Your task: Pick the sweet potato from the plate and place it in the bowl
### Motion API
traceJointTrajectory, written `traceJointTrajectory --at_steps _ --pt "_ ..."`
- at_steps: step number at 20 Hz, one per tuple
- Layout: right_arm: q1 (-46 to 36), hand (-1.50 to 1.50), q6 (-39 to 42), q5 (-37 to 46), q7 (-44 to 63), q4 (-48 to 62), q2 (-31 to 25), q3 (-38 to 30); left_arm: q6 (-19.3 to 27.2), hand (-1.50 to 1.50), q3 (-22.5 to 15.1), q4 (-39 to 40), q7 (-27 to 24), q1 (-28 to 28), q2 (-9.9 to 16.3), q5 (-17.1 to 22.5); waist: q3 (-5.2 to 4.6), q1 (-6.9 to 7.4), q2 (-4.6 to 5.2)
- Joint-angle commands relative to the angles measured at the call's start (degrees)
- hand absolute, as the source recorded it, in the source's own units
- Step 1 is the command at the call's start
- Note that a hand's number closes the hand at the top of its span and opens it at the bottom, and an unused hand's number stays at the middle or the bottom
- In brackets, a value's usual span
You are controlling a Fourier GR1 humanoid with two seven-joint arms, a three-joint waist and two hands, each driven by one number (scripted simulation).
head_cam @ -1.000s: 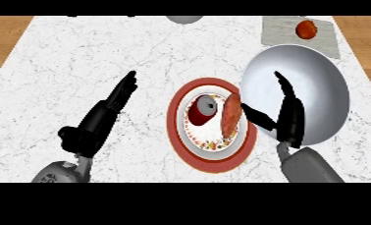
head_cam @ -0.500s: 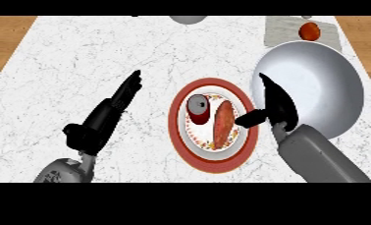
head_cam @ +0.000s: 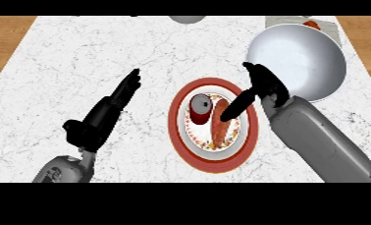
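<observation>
An orange-red sweet potato (head_cam: 220, 129) lies lengthwise on a round plate (head_cam: 182, 135) with a red rim, next to a small dark red round item (head_cam: 199, 104). My right hand (head_cam: 264, 87) hovers at the plate's right edge, fingers straight, its thumb reaching down over the sweet potato's top end. A large grey bowl (head_cam: 301, 59) sits just behind and right of that hand. My left hand (head_cam: 109, 109) rests open on the counter left of the plate, fingers pointing up.
A grey round object (head_cam: 188, 18) shows at the counter's far edge. A red item (head_cam: 312, 24) lies on a light mat at the back right, partly behind the bowl. Wooden floor shows beyond both far corners.
My right hand has moved in from over the bowl toward the plate, and its thumb now lies over the sweet potato's top. The left hand has barely shifted.
</observation>
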Motion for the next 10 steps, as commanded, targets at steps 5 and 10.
traceJointTrajectory --at_steps 5,10 --pt "-5.0 -1.50 1.9 0.1 16.5 2.2 5.7 2.5 -1.9 0.00 1.8 2.2 -1.2 -0.9 -0.3 0.1 0.08 -0.22 0.09" --pt "-6.0 -1.50 1.2 2.9 16.9 1.9 6.7 4.1 -1.4 0.00 1.7 2.8 -2.0 0.6 -1.4 -0.9 0.05 -0.64 -0.11"
